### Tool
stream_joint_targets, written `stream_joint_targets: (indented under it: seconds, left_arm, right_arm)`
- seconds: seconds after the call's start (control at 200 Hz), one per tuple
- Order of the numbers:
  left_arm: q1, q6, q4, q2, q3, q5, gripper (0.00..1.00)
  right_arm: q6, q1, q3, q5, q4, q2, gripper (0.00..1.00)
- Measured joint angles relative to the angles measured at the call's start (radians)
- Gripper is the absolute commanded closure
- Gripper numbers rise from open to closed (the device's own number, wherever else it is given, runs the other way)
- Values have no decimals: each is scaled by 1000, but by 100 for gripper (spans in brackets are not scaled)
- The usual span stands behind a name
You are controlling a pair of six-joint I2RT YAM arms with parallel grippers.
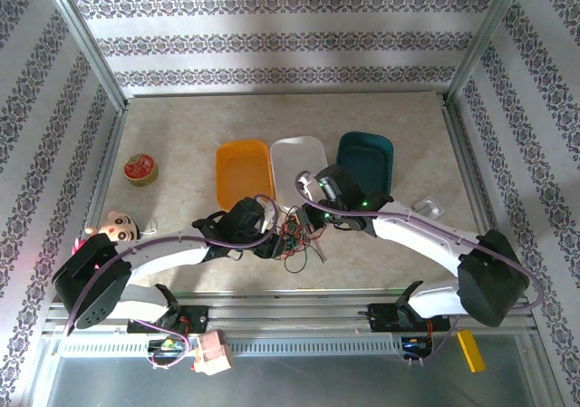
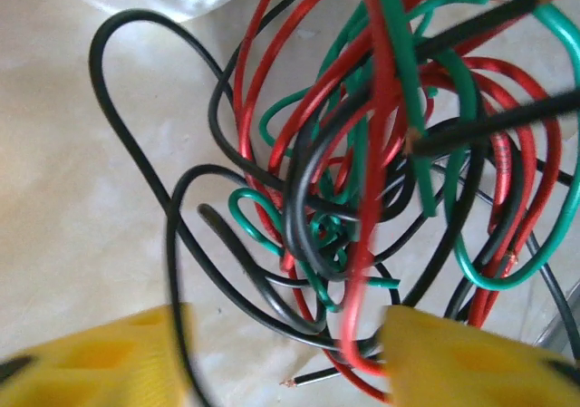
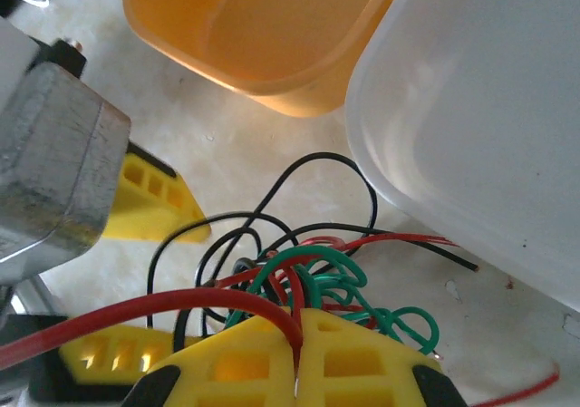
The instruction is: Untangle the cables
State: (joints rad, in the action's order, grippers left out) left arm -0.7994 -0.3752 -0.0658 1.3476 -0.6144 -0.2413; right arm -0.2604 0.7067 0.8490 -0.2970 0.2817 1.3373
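The cables (image 1: 297, 244) lie as one knot of thin red, black and green strands on the table, in front of the trays. In the left wrist view the tangle (image 2: 362, 180) spreads ahead of my left gripper (image 2: 285, 357). Its yellow fingers (image 2: 91, 362) stand apart, with black strands and a red loop (image 2: 362, 316) running between them. My right gripper (image 3: 297, 321) is shut on a red cable (image 3: 181, 303), which arches up from between its yellow fingertips. In the top view, the left gripper (image 1: 275, 240) and the right gripper (image 1: 310, 226) meet at the tangle from either side.
An orange tray (image 1: 243, 173), a white tray (image 1: 297, 158) and a teal tray (image 1: 365, 160) stand in a row just behind the tangle. A red round tin (image 1: 140, 169) and a toy figure (image 1: 118, 226) sit at the left. Patterned walls enclose the table.
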Motion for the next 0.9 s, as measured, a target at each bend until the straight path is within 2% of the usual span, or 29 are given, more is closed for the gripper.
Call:
stream_joint_targets:
  seconds: [0.08,0.16,0.41,0.685,0.899]
  left_arm:
    - [0,8,34,20,0,-2,86]
    - [0,-1,63,44,0,0,100]
    - [0,4,82,54,2,10,100]
    - [-10,17,76,40,13,30,100]
    - [-21,31,74,40,13,43,100]
  right_arm:
    - [-7,-11,-1,-12,0,-7,97]
    - [-21,-18,-4,-21,0,-15,97]
    - [-58,-39,-29,-30,-3,-59,93]
    - [-102,-50,-40,-26,-64,-69,78]
    - [-127,-50,-40,-21,-117,-45,76]
